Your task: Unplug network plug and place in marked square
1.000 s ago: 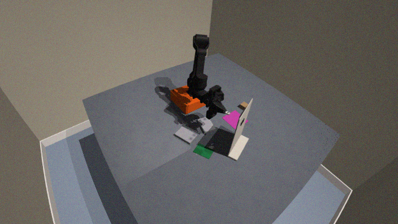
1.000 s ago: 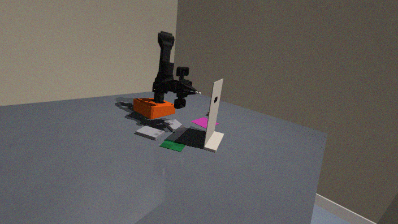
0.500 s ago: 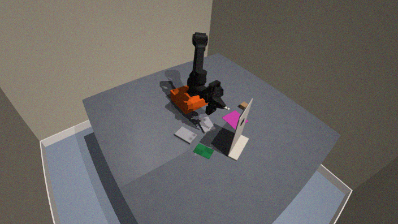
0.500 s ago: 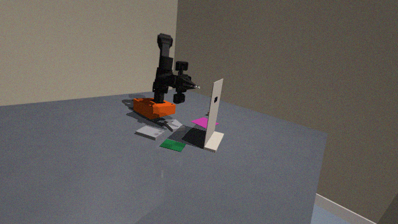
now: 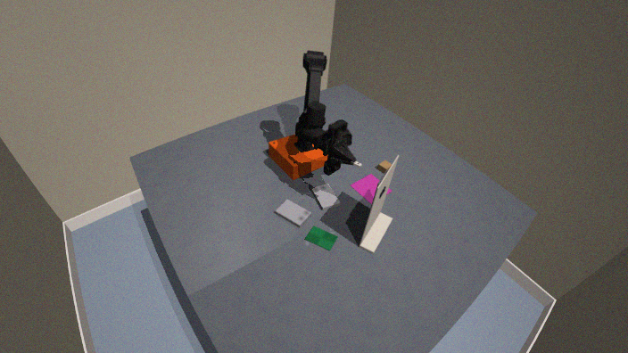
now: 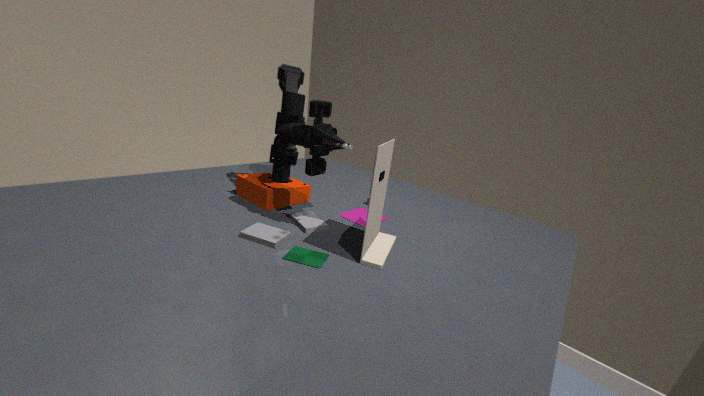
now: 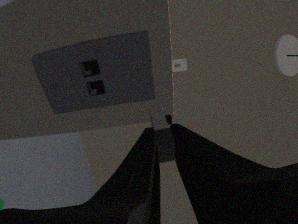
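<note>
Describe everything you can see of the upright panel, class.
The panel is a thin, pale, flat board that stands upright on a cream base plate on the grey table. Its face carries a small dark socket, empty now. Nothing touches it; the pincer is apart from it, shut on the plug.

Clearance between the closed black gripper [image 6: 345, 146] and the upright white panel [image 6: 379, 195]

The gripper, clamped on a small pale plug [image 5: 357, 164], hangs in open air above the grey table [image 6: 150, 300], apart from the panel face. Obstacles below: a flat magenta square [image 6: 357, 215] beside the panel foot, two flat grey plates [image 6: 265, 234] [image 6: 308, 220] and a flat green square [image 6: 305, 256] nearer, and the orange arm base [image 6: 270, 191] to the left. A small tan block [image 5: 384, 166] sits behind the panel.
</note>
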